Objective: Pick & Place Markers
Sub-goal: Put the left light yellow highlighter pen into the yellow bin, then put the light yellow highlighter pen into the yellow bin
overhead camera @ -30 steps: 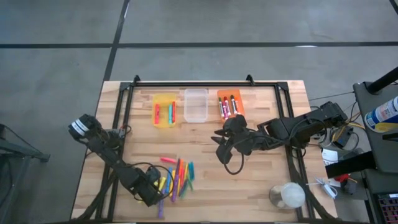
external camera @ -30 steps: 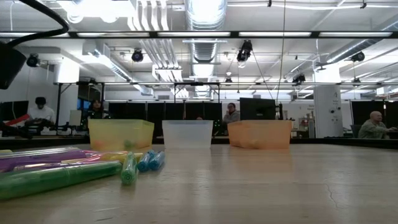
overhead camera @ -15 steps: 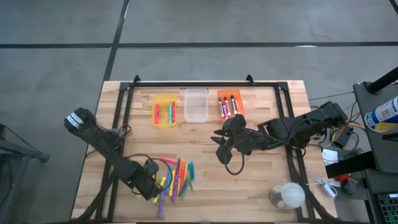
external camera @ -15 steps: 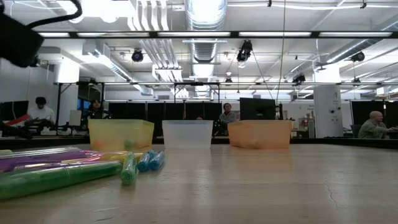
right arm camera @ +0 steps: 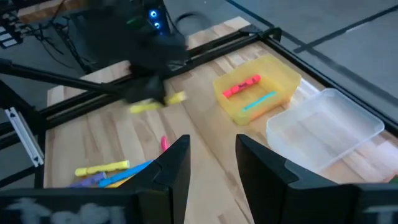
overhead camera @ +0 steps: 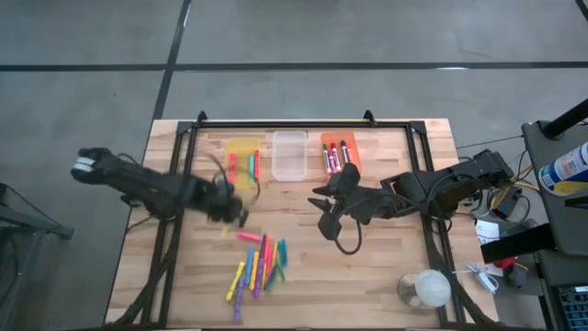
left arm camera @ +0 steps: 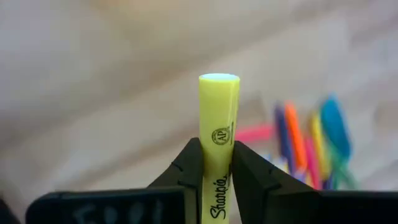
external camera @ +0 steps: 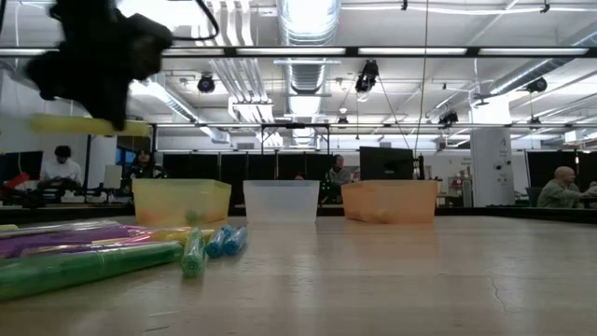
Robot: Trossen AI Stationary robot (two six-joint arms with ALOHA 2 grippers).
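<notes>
My left gripper [overhead camera: 226, 206] hangs above the table's left middle, near the yellow bin [overhead camera: 243, 164], shut on a yellow marker [left arm camera: 218, 118]. The low view shows that marker [external camera: 89, 124] level under the gripper [external camera: 101, 65]. Several coloured markers [overhead camera: 258, 265] lie flat in a loose pile on the near left of the table. The yellow bin and the orange bin [overhead camera: 338, 153] hold a few markers. The clear bin [overhead camera: 288, 154] stands between them. My right gripper [overhead camera: 322, 208] is open and empty at the table's middle, and its wrist view shows it too [right arm camera: 211, 163]. My left gripper pinches the yellow marker's barrel [left arm camera: 217, 163] between its two fingers [left arm camera: 186, 168]. One end of the marker [left arm camera: 219, 79] stands out past the fingertips. The marker is lifted clear of the table and lies about level.
The three bins stand in a row at the table's far edge. A black frame rail [overhead camera: 184, 175] runs along the left, far and right sides. A clear round container [overhead camera: 424, 290] stands at the near right. People sit in the room behind the table.
My left gripper has risen from the marker pile at the near left, carrying the yellow marker. It has gone toward the far edge and the yellow bin. The marker is now lifted clear and high. The pile and my right arm have stayed put.
</notes>
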